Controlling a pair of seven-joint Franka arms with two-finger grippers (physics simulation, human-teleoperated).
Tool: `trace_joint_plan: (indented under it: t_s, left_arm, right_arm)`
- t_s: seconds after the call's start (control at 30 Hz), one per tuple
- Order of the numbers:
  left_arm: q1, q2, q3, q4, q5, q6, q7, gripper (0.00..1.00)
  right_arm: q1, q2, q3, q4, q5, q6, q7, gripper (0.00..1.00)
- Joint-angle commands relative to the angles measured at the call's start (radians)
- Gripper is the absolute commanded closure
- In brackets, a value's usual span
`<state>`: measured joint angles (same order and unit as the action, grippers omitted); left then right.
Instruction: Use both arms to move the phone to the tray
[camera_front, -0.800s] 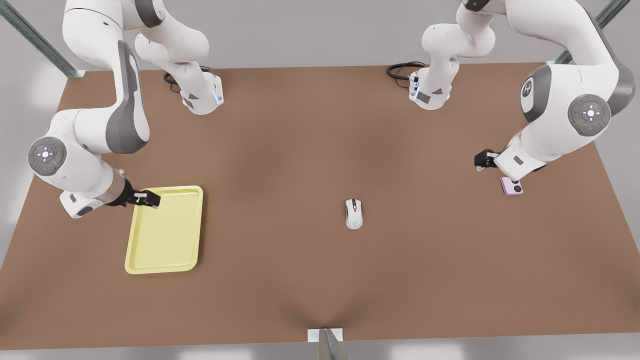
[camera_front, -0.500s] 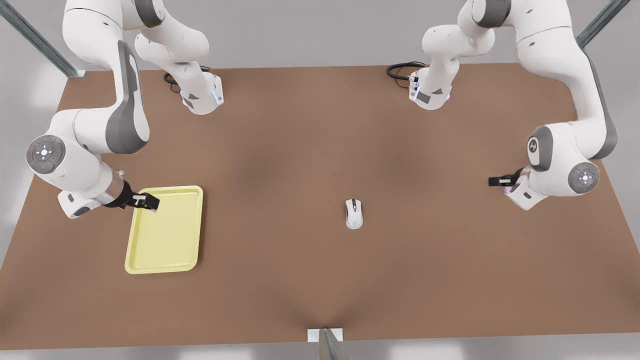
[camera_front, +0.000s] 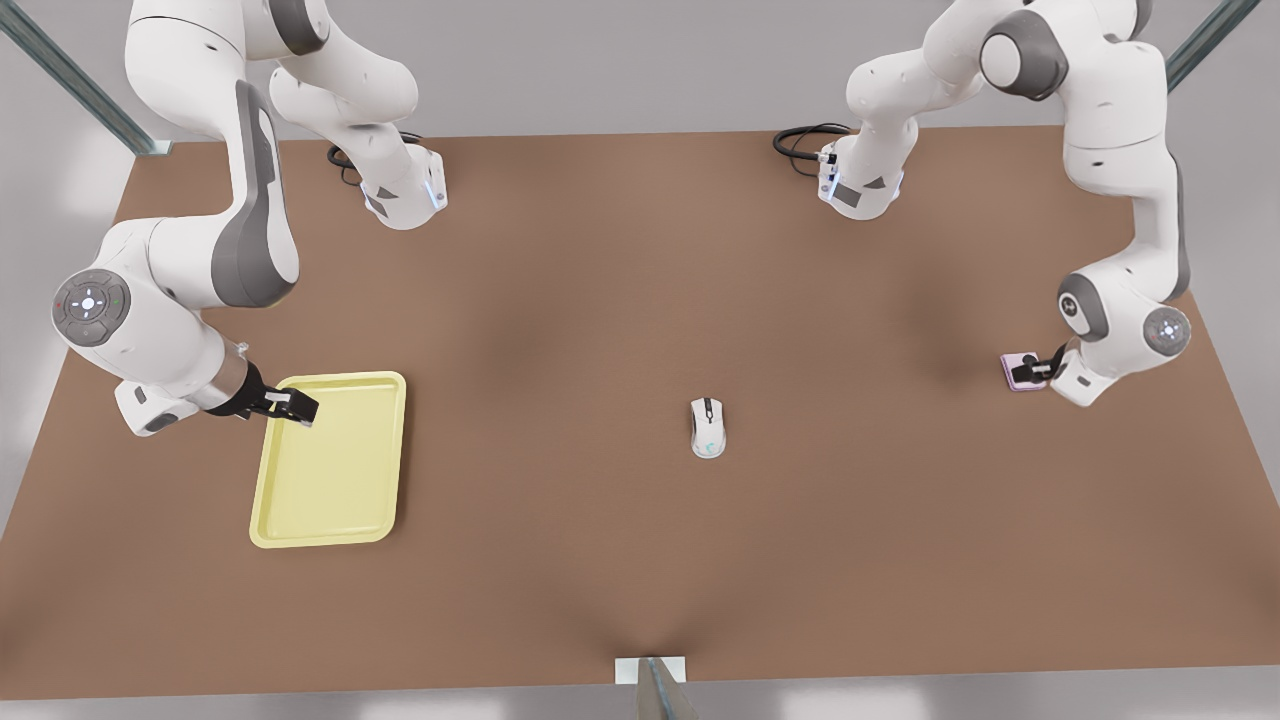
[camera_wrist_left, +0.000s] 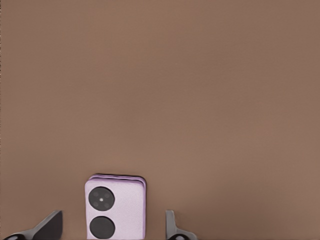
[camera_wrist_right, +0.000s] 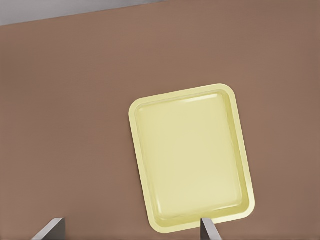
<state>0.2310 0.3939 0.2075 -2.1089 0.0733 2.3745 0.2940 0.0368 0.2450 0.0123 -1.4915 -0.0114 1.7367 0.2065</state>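
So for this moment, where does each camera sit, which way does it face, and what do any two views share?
Front view: high above the table, looking down; both arms, tray, mouse, phone.
Left wrist view: on the arm at the front view's right, looking down at the phone between the open left pincer.
Right wrist view: on the other arm, above the tray; open right pincer.
Shared: front and left wrist views share the phone; front and right wrist views share the tray.
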Motion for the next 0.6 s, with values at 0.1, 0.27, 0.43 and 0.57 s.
trace_joint_plan:
  t_s: [0.1,0.27,0.43,0.57]
  left_arm:
    - [0.024,0.020,0.012,-0.023,0.002,0.147,0.244,0.00]
    - [0.034,0.034,0.010,-0.059,-0.105,0.170,0.234,0.00]
    - [0.034,0.043,0.010,-0.051,-0.116,0.173,0.234,0.00]
    - [0.034,0.054,0.010,-0.051,-0.119,0.173,0.231,0.00]
  right_arm:
    - [-0.002,0.000,-0.002,0.001,0.001,0.000,0.021,0.00]
    - [-0.002,0.003,-0.002,0.001,0.004,0.000,0.021,0.00]
    - [-0.002,0.003,-0.002,0.001,0.002,-0.002,0.021,0.00]
    - [-0.002,0.005,-0.002,0.004,0.001,-0.002,0.022,0.00]
